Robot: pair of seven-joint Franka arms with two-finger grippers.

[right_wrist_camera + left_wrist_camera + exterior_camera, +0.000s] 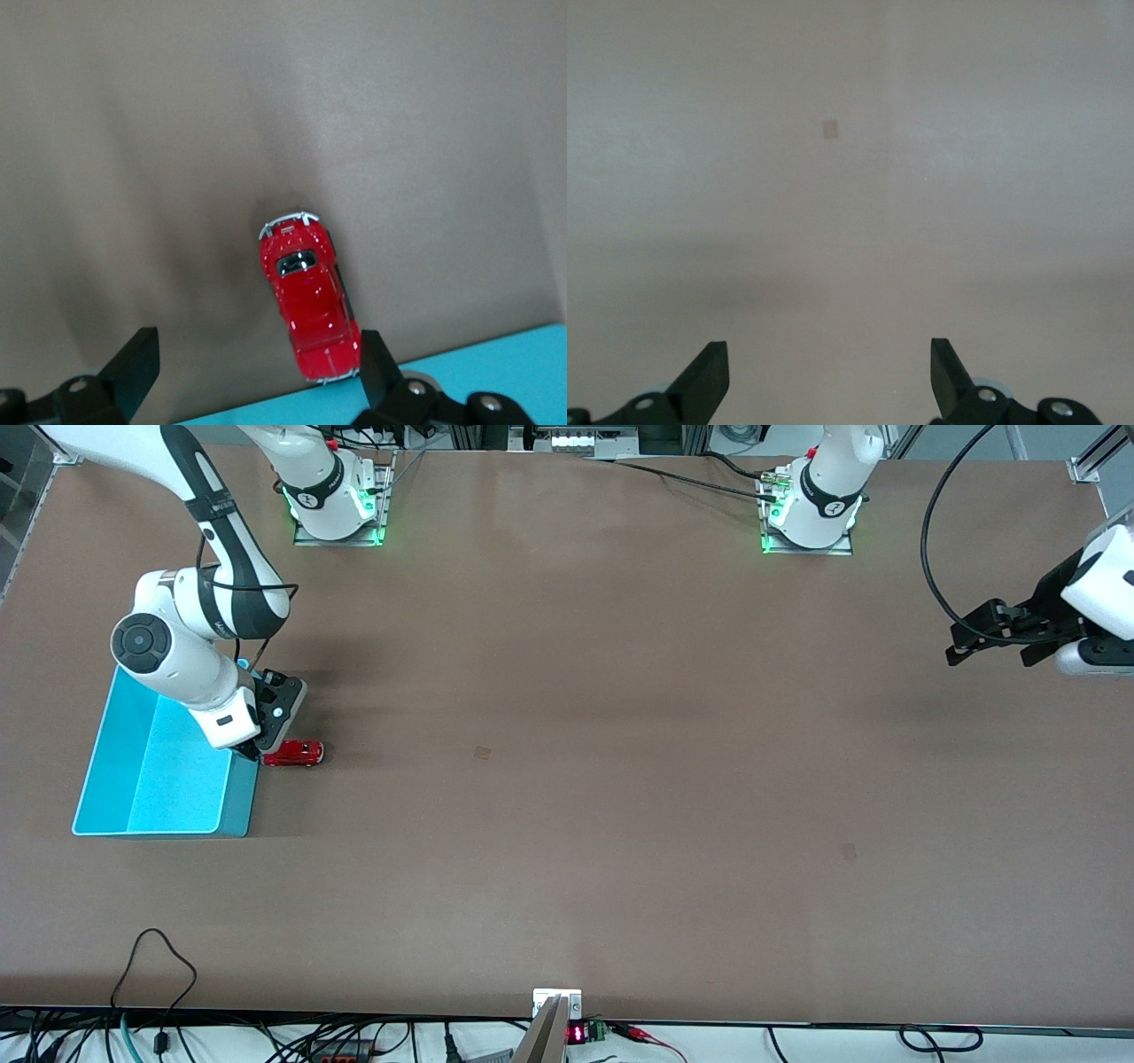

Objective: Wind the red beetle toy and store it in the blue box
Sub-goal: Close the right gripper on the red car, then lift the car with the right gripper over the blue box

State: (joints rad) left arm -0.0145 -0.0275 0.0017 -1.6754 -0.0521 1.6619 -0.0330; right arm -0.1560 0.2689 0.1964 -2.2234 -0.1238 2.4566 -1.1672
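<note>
With the beetle [293,754] on the desk [567,779] just beside the box [159,779], the right gripper [252,376], spread above it, should descend centred (left gripper [830,376] waits, spread).

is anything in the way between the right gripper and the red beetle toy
Nothing visible. The right gripper hangs open directly over the red beetle toy, which sits on bare table beside the blue box. The left gripper waits open at the other end.

Both arms have white glossy shells with black joint bands, black cables, green lights at the bases, and black two-finger claws.
</note>
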